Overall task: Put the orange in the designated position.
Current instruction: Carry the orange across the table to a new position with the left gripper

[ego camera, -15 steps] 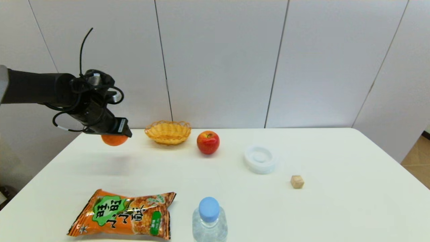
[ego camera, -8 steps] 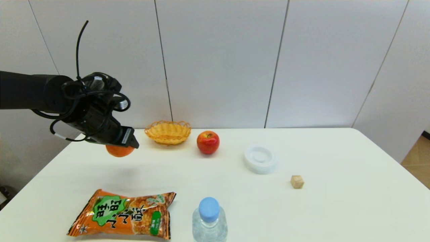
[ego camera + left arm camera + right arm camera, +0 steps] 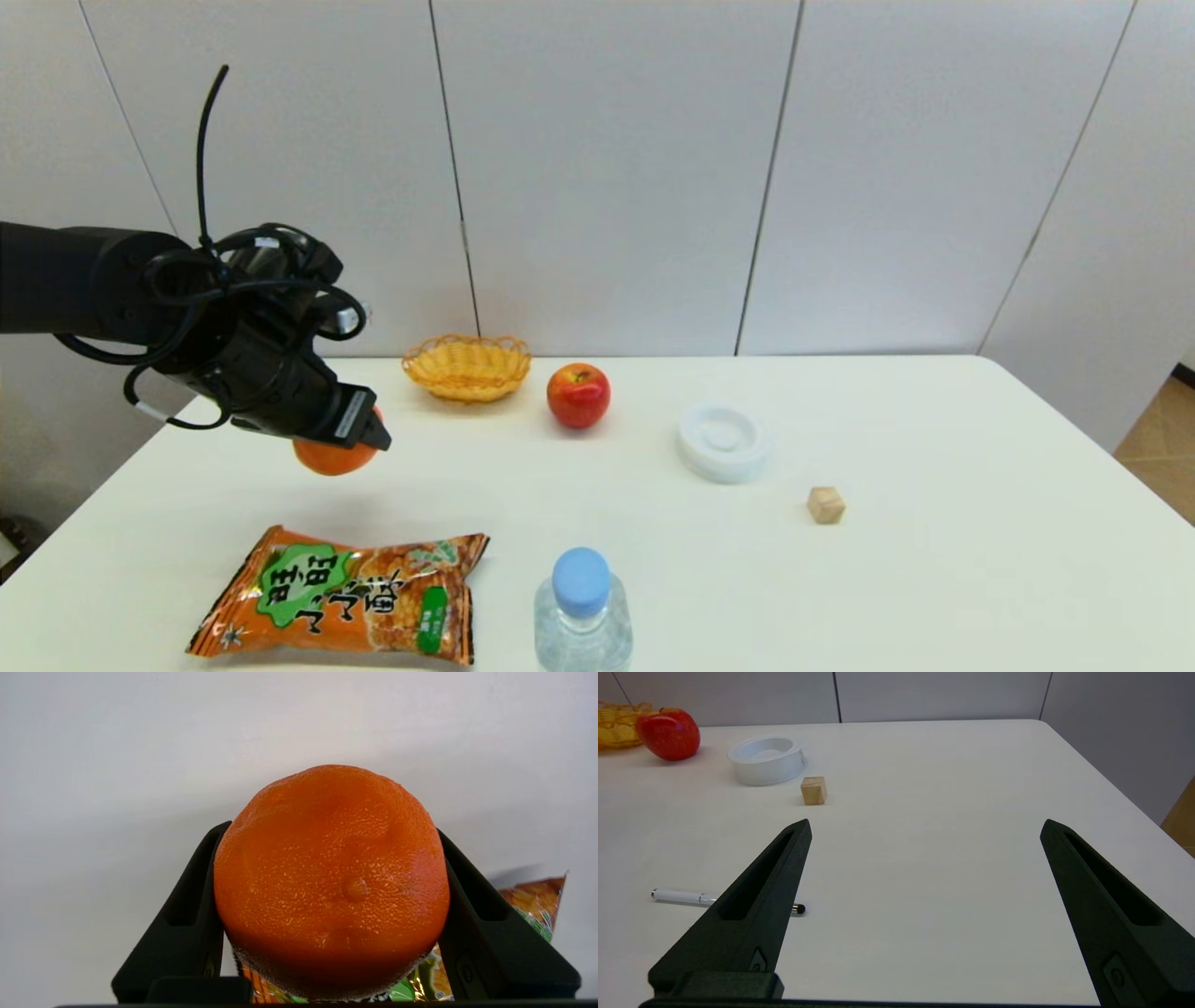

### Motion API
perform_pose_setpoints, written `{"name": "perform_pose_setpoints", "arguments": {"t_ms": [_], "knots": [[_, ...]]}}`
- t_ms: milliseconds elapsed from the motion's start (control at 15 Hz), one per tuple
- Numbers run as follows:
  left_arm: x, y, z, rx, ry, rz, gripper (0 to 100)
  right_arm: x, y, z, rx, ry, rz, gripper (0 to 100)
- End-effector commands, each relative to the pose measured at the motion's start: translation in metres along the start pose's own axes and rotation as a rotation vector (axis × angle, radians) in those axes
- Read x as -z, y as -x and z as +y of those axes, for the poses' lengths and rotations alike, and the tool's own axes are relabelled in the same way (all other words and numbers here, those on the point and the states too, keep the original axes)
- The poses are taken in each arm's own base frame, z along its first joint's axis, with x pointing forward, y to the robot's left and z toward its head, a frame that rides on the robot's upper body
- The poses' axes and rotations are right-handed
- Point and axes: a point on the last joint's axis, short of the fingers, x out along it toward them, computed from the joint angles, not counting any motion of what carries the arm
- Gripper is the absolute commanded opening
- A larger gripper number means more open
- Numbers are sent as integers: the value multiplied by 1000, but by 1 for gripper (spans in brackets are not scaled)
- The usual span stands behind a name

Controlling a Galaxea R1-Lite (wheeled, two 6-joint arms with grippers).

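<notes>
left gripper [image 3: 347, 439]: pinching orange [image 3: 333, 457], round, dimpled skin, above table [image 3: 934, 560] behind glossy snack bag [image 3: 345, 597], green label, chinese characters. right gripper [image 3: 924, 828]: spread, near white pen.

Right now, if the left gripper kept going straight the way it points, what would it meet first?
The left gripper points down, jaws shut on the orange. The orange would probably meet bare white table first, just beyond the snack bag; depth is unclear.
</notes>
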Motion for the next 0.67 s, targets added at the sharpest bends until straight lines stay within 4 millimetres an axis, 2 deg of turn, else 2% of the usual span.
{"name": "perform_pose_setpoints", "arguments": {"t_ms": [67, 333, 667], "knots": [[11, -4, -4, 6, -11, 42, 0, 0, 0, 0, 1, 0, 2, 100], [21, -13, -6, 36, -16, 93, 0, 0, 0, 0, 0, -1, 0, 100], [23, -26, -16, 52, -41, 131, 0, 0, 0, 0, 1, -1, 2, 100]]}}
